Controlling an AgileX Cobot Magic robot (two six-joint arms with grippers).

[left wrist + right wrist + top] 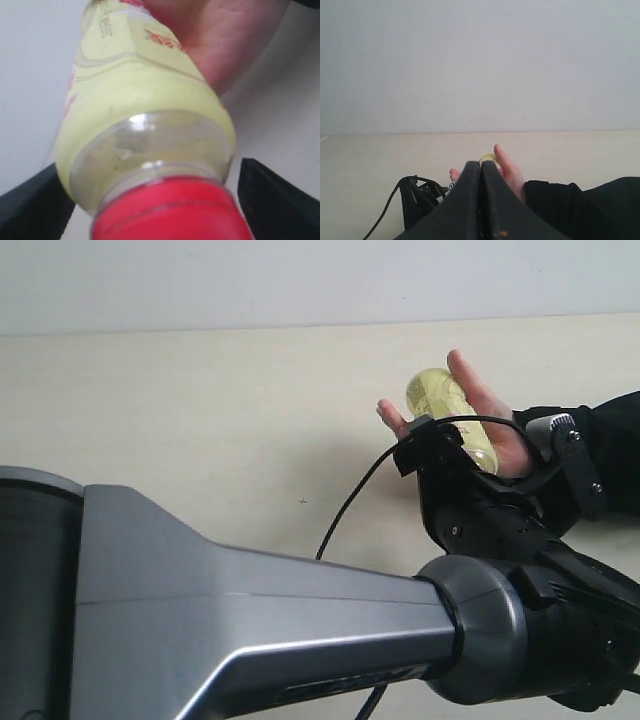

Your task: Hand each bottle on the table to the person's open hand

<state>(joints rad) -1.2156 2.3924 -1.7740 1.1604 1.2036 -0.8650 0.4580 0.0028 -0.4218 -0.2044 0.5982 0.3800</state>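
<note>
Left arm (pixel 250 610) nearest. I read left gripper (pixel 485 450) jaws spread, flanking red cap (pixel 170 210). Yellow bottle (pixel 445 405) lies in hand (pixel 495 415), right side. Right gripper (pixel 481 200) closed, empty. Bottle likely light, slick, squeezable: grip mid-body.

The left arm (pixel 300 630) stretches across to the right, the left gripper (pixel 149 170) spread wide. The right gripper (pixel 481 172) is pressed shut
</note>
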